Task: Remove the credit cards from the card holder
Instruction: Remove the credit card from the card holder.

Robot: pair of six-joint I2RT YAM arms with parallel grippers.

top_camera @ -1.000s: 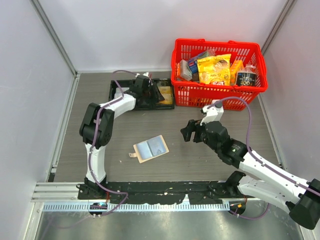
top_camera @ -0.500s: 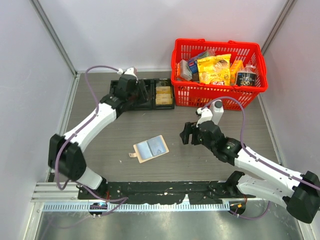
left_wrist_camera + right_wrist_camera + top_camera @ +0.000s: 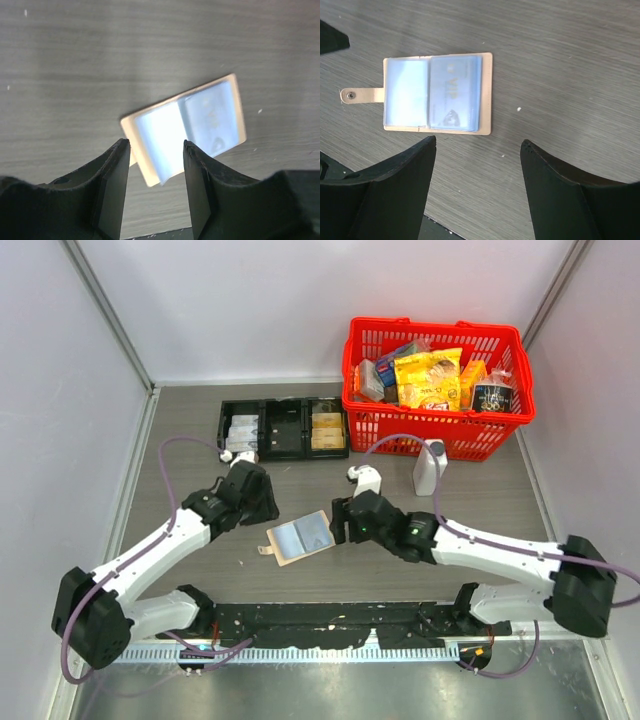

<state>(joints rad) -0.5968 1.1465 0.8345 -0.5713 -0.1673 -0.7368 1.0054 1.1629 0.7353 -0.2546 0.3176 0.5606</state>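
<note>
The tan card holder [image 3: 301,536] lies open and flat on the table, pale blue shiny inside up, its snap tab [image 3: 351,95] pointing left. In the right wrist view the card holder [image 3: 400,92] shows a card [image 3: 455,92] marked "VIP" under the right-hand sleeve. The left-hand sleeve looks plain pale blue. My left gripper [image 3: 268,510] is open and empty, just left of the holder. In the left wrist view its fingertips [image 3: 155,145] straddle the near edge of the card holder [image 3: 190,125]. My right gripper [image 3: 338,524] is open and empty, just right of the holder, with its fingertips [image 3: 478,145] short of it.
A black three-compartment tray [image 3: 284,445] stands at the back with pale and tan items in it. A red basket [image 3: 437,435] full of packets stands at the back right. A small white bottle [image 3: 429,468] stands in front of the basket.
My left arm has swung from the black tray down to the holder's left side. My right gripper has moved left to the holder's right side, uncovering the white bottle. The holder has not moved.
</note>
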